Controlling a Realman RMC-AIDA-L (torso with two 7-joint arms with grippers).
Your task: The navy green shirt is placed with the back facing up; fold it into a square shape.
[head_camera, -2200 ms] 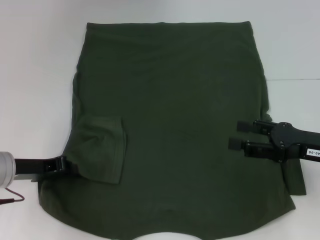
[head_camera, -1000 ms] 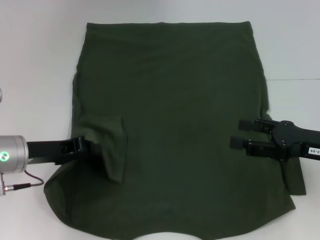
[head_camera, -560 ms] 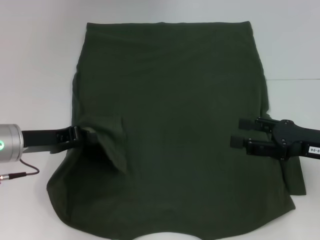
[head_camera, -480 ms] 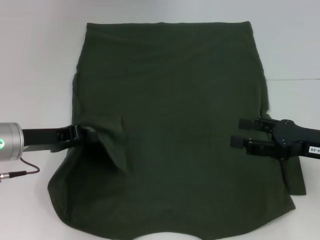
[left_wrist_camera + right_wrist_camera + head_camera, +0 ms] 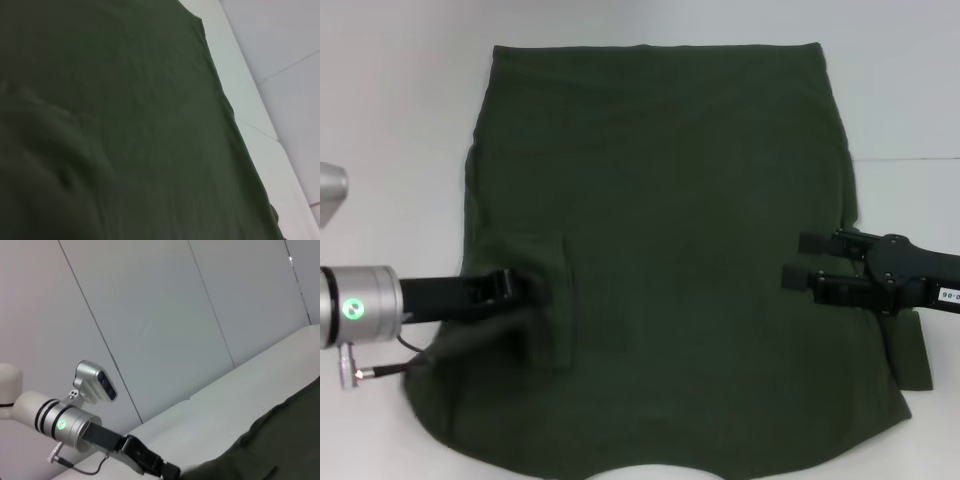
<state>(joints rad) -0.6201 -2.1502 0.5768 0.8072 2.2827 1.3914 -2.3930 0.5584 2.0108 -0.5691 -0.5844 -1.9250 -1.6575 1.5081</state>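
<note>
While spread plain side up over the white table point(image 5: 390, 120), the navy green shirt point(image 5: 670, 200) covered most of the head view from about 12 o'clock down to 6 o'clock, with a straight edge at 12 o'clock and a curved notch in the edge at 6 o'clock. Was pinched at its 8 o'clock edge by the left gripper point(image 5: 515, 287), reaching in from 9 o'clock, fingers clamped on a bunched fold of cloth beside a folded-in flap. Lay rumpled and slightly lifted around that grip, smooth elsewhere. Seen from the right wrist, showed the same left gripper point(image 5: 167, 471) meeting the cloth edge, grey wall panels point(image 5: 150, 315) behind. Seen from the left wrist, filled most of the frame with dark cloth point(image 5: 125, 125), own fingers out of sight. Carried the right gripper point(image 5: 805, 260) at 3 o'clock, over the cloth, its two fingers spread apart and holding nothing.
</note>
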